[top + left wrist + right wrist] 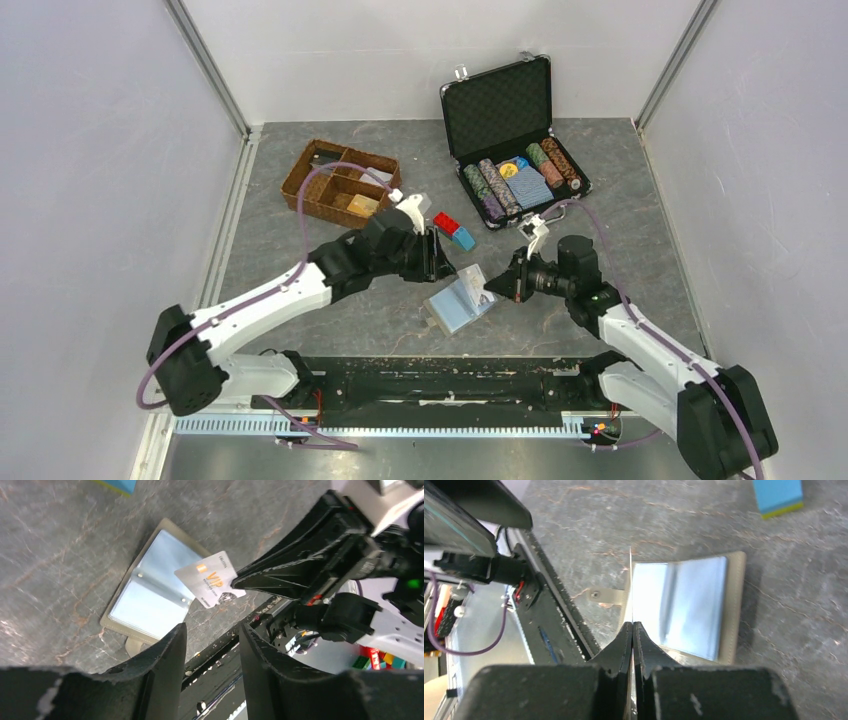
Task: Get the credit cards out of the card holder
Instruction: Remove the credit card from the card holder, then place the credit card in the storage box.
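1. I am driving a robot lab test cell, not a home or a shop: plain pale panel walls [100, 150] close it in on three sides, joined by bare metal corner posts [210, 70].
2. The left arm [270, 300] and right arm [650, 345] are bolted to a black rail [450, 380] at the near edge of a grey stone-look table [620, 200].
3. Purple cable [474, 653] runs exposed along the arms, as on a research rig.
4. The props are a mixed lot: a poker chip case [497, 105], a wicker tray [310, 195] and toy blocks [455, 232].
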